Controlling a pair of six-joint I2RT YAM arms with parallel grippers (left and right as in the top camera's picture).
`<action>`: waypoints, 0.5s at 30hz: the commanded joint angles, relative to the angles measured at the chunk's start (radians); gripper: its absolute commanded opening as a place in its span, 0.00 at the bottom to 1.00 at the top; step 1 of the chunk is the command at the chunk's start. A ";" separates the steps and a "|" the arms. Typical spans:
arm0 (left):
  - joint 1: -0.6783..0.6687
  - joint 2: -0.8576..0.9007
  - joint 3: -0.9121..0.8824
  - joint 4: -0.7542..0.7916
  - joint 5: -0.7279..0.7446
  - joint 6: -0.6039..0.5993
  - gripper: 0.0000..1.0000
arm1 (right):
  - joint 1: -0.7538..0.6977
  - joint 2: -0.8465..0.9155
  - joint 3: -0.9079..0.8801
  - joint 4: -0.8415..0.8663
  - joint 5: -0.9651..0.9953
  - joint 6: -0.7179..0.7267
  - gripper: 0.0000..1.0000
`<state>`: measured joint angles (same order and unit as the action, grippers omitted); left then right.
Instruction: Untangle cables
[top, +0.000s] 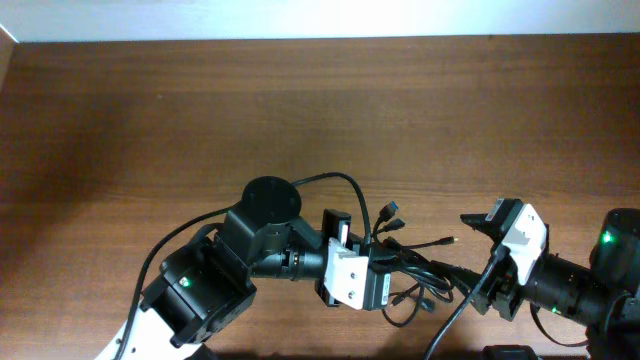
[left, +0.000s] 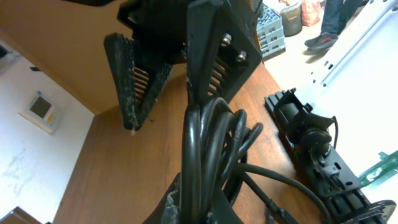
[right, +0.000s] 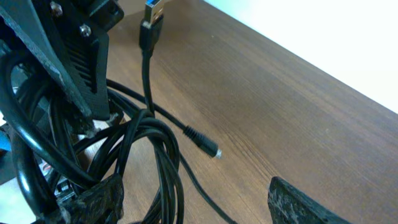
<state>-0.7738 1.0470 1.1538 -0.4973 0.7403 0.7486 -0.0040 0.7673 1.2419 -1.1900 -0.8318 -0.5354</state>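
Several thin black cables (left: 205, 155) lie tangled on the table (top: 300, 100) between both grippers; left gripper (left: 163, 115) is closed, bundle held between its fingers; right gripper (right: 193, 186) is spread wide over the loops

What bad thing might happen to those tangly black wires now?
The cables are held between the fingers of the left gripper, so pulling might tighten the knot rather than loosen it. The right gripper is open wide with strands lying by one finger; closing there may grab several cords together.
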 joint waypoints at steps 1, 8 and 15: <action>-0.002 -0.012 0.012 0.029 -0.018 0.008 0.00 | -0.003 -0.003 0.015 -0.011 0.000 -0.011 0.73; -0.001 -0.013 0.012 0.057 -0.091 -0.053 0.00 | -0.003 -0.003 0.015 -0.045 0.043 -0.011 0.73; -0.002 -0.013 0.012 0.079 -0.098 -0.068 0.00 | -0.003 -0.003 0.015 -0.065 0.030 -0.011 0.73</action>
<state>-0.7761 1.0470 1.1542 -0.4355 0.6727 0.7059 -0.0044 0.7673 1.2419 -1.2465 -0.7753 -0.5350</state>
